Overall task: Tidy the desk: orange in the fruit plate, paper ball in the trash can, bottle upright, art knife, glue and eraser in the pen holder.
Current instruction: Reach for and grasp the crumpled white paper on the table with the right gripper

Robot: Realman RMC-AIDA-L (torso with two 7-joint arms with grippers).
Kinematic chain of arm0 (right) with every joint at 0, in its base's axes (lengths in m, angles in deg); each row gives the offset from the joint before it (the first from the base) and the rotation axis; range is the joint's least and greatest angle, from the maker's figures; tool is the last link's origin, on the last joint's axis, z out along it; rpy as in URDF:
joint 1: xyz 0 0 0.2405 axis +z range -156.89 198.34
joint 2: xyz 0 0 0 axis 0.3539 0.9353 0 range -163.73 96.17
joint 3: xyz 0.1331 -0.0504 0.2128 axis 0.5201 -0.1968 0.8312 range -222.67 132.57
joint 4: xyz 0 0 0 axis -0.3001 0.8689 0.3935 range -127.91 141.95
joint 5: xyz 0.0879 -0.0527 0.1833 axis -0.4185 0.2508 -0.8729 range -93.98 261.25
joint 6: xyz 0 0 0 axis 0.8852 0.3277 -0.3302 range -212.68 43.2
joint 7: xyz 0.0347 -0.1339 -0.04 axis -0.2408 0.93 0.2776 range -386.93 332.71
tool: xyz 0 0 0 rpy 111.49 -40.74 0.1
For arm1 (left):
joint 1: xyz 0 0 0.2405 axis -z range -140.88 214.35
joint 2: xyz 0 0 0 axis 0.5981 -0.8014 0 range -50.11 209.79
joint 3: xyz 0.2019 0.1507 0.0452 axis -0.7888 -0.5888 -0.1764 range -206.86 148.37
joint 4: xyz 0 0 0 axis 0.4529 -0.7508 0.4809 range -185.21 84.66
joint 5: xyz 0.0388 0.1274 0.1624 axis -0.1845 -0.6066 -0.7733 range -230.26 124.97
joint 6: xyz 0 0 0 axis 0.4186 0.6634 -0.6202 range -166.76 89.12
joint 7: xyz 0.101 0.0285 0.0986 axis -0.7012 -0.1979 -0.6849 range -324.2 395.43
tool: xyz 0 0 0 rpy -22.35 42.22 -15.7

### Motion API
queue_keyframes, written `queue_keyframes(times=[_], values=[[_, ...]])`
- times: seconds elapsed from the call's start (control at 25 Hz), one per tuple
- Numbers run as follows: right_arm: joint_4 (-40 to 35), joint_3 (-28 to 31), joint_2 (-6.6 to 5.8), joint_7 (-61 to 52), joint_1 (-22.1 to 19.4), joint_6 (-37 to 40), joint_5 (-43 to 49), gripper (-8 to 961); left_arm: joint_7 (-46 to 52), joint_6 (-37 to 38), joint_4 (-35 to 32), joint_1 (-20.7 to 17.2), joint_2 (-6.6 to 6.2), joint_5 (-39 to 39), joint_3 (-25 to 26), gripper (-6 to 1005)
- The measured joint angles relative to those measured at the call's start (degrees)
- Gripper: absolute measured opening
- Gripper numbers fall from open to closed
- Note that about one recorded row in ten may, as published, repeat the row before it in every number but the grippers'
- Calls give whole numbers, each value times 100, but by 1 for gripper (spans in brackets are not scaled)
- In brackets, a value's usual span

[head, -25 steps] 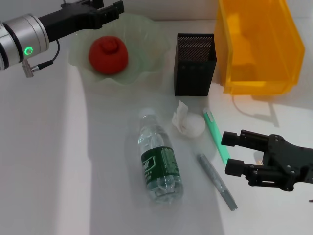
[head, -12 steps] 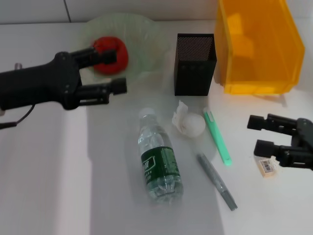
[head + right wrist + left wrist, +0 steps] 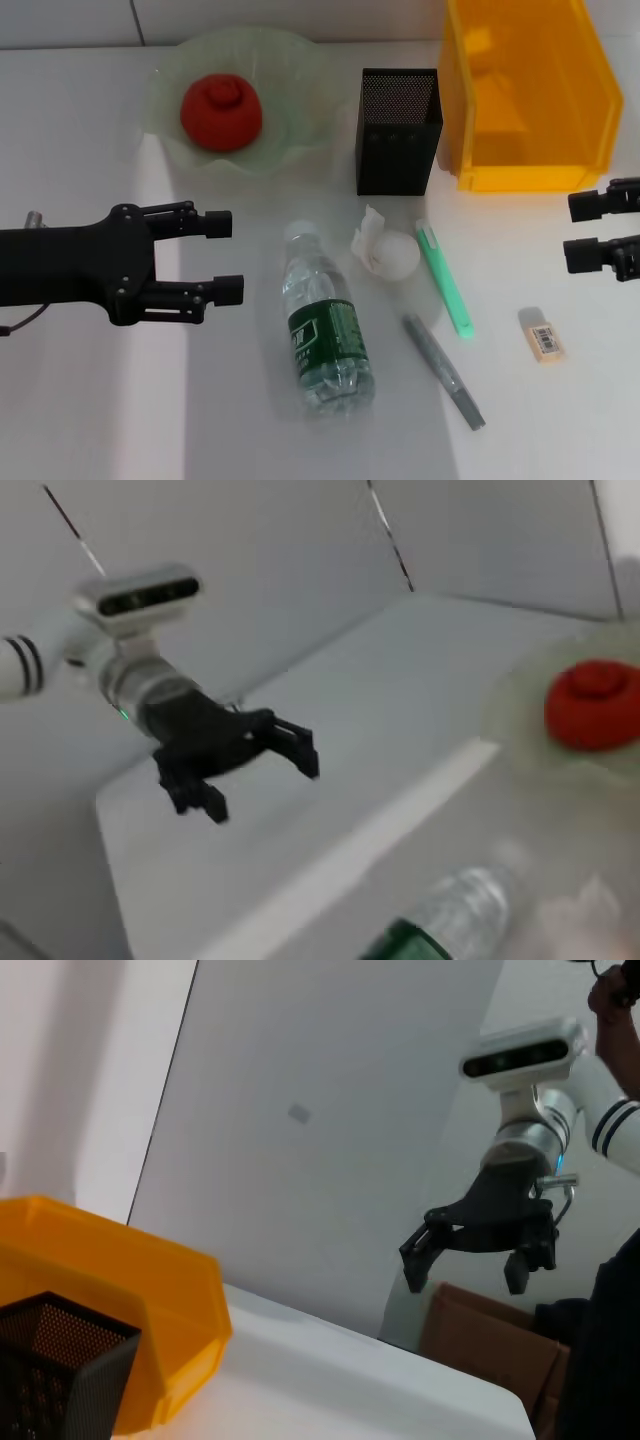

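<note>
Red orange (image 3: 221,111) sits in my fruit plate (image 3: 300,70); only the head view shows the eraser (image 3: 544,338). My left gripper (image 3: 222,257) hangs spread beside the lying bottle (image 3: 327,325); my right gripper (image 3: 585,230), also spread, hovers at the table's edge.

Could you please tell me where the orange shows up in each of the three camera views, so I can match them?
Head view: the orange sits in the fruit plate, upper left, beyond the open left tool.
Left wrist view: not in it.
Right wrist view: the orange lies at the right edge, in the plate.
Shared landmark: the bottle lying on its side, seen in the head view and the right wrist view.
</note>
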Motion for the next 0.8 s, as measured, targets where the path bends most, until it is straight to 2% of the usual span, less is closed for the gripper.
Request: queue_keyframes(times=[0.04, 0.08, 0.12, 0.24, 0.28, 0.4, 0.48, 0.8], values=[[-445, -216, 1, -333, 59, -1, 199, 773, -2, -3, 8, -3, 0, -1, 0, 842], [-1216, -636, 3, -890, 205, -17, 744, 773, -4, -18, 22, -5, 1, -2, -4, 842], [-1216, -636, 3, -890, 205, -17, 744, 772, -4, -18, 22, -5, 1, -2, -4, 842], [-1824, -1320, 13, -1508, 436, -152, 1618, 771, -5, -69, 29, -5, 4, -25, -4, 842], [-1921, -1837, 40, -1754, 607, -337, 2199, 771, -6, -95, 34, 8, 17, -80, 11, 842], [-1799, -2190, 78, -1824, 750, -529, 2594, 770, -5, -135, 36, 33, 31, -136, 23, 842], [-1361, -2632, 107, -1885, 950, -861, 2933, 770, 6, -178, 37, 47, 38, -147, 10, 841], [-445, -3246, 111, -1975, 1281, -1773, 2990, 767, 41, -264, 39, 59, 54, -151, 5, 841]])
